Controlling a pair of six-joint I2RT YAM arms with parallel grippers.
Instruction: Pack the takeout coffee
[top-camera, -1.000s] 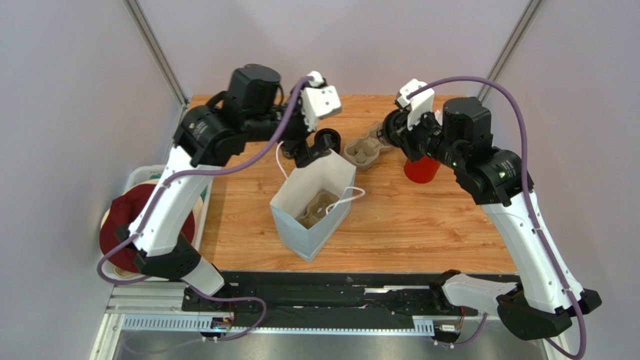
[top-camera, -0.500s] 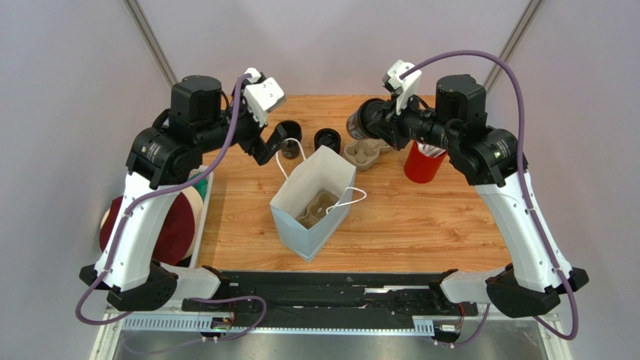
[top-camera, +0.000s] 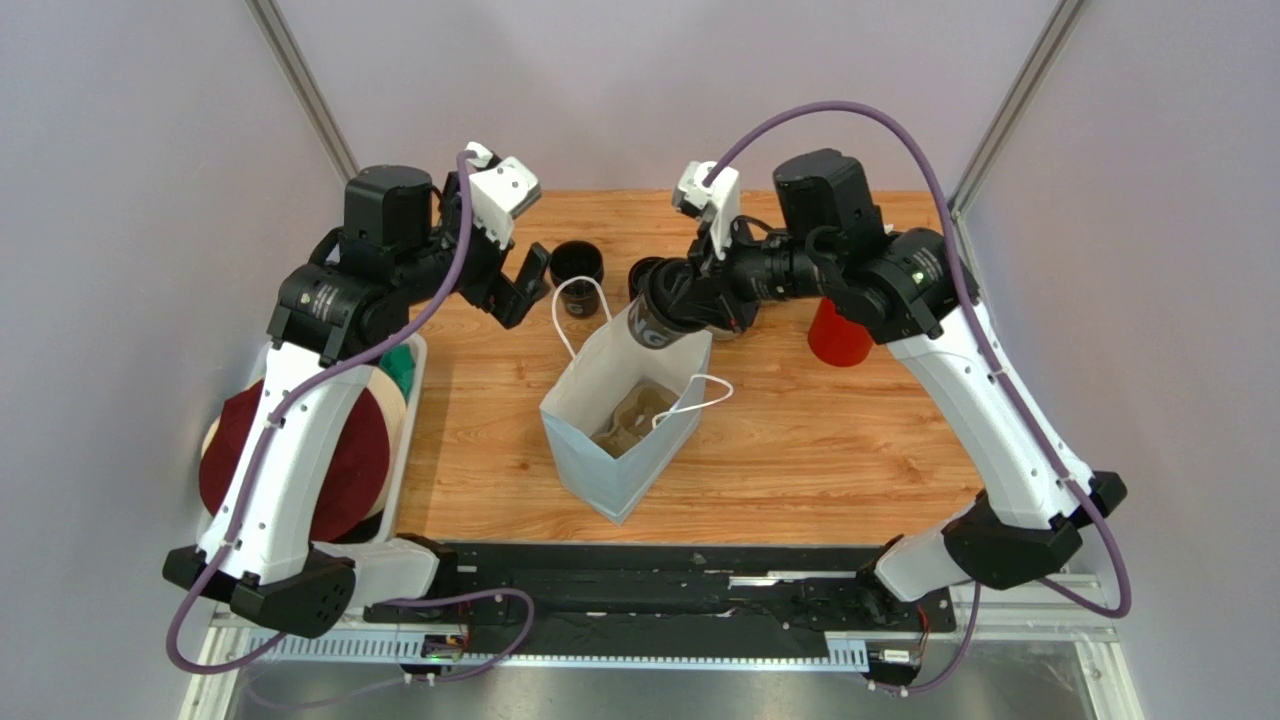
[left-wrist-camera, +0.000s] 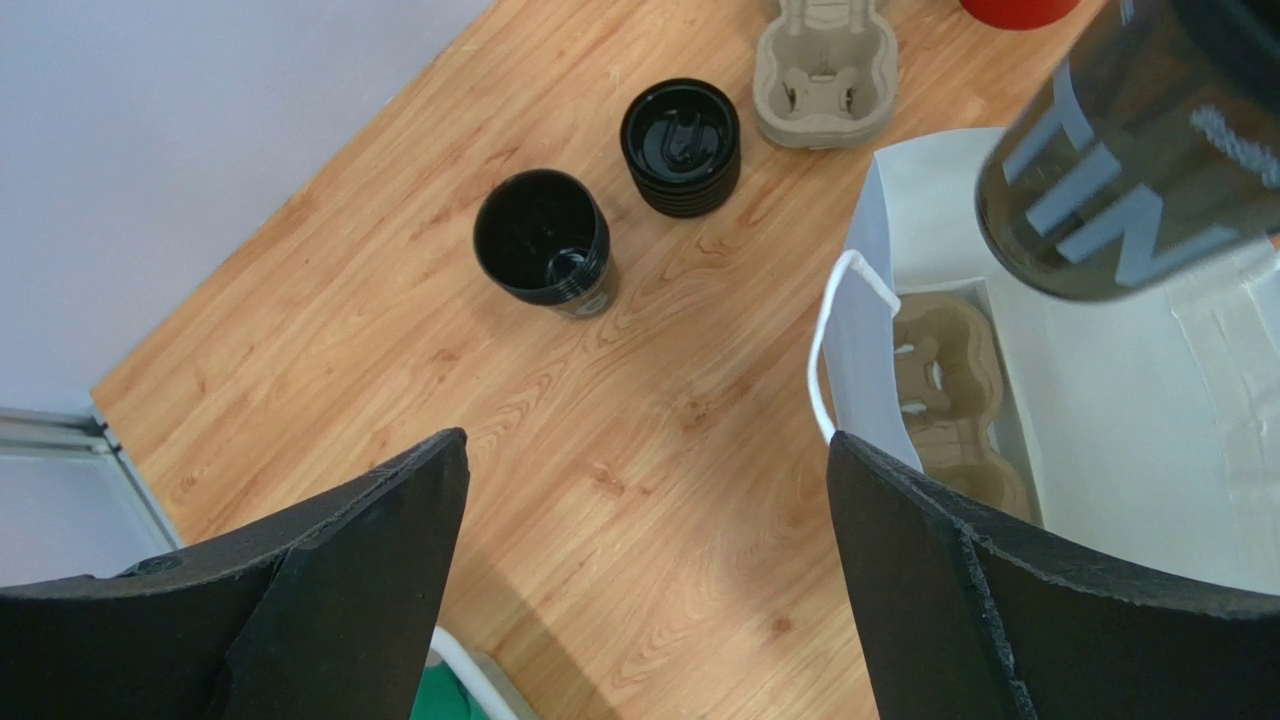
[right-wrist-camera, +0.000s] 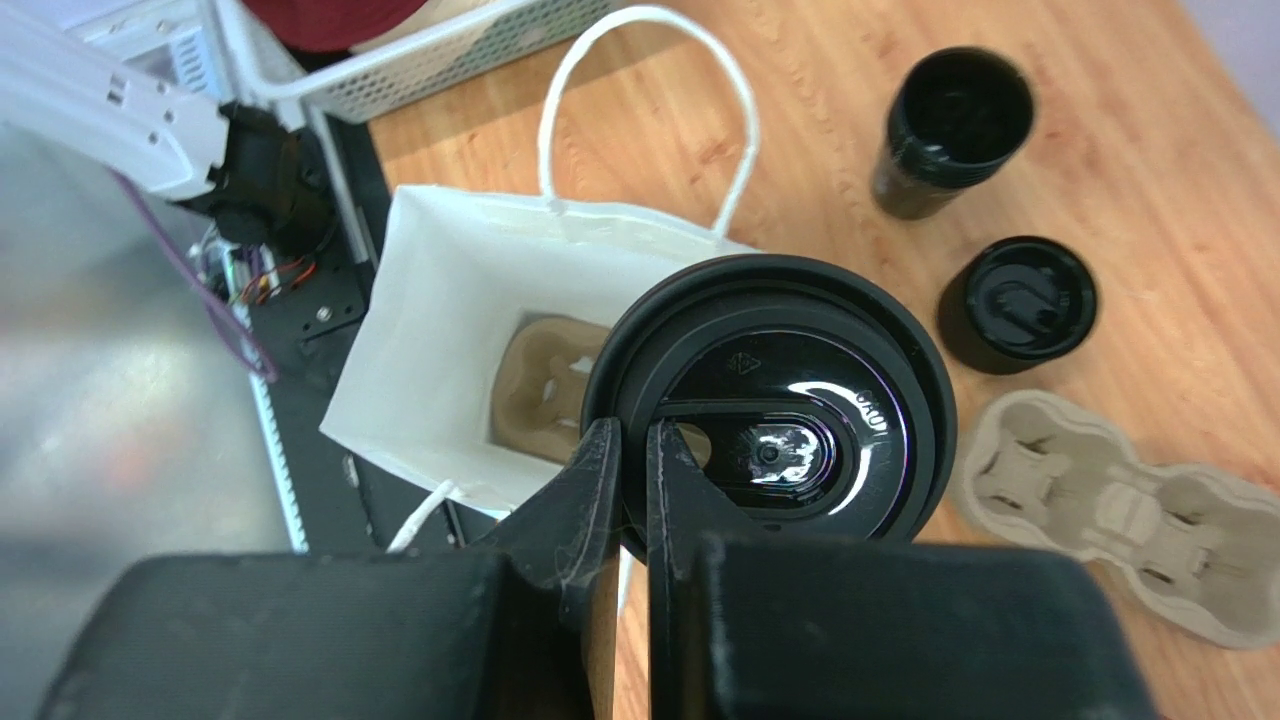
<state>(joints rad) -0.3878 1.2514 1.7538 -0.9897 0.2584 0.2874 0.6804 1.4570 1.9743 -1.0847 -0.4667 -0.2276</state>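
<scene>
The takeout coffee (top-camera: 655, 317), a small black cup with a round black lid (right-wrist-camera: 769, 398), hangs tilted over the open mouth of the white paper bag (top-camera: 619, 428). My right gripper (top-camera: 679, 294) is shut on its rim, one finger inside the lid's edge and one outside (right-wrist-camera: 631, 450). In the left wrist view the cup's side with grey letters (left-wrist-camera: 1150, 150) shows above the bag (left-wrist-camera: 879, 323). My left gripper (top-camera: 523, 285) is open and empty above bare wood left of the bag (left-wrist-camera: 643, 465). A cardboard carrier (right-wrist-camera: 549, 383) lies in the bag's bottom.
An open, lidless black cup (top-camera: 574, 266) and a short stack of black lids (left-wrist-camera: 681, 146) stand behind the bag. A second cardboard carrier (right-wrist-camera: 1112, 510) lies further right, and a red cup (top-camera: 837, 338) beyond it. A white basket (top-camera: 409, 393) with red and cream items sits off the table's left edge.
My right arm has swung left, carrying the lidded cup from beside the loose carrier to above the bag's mouth. My left arm has pulled back left from the bag's top.
</scene>
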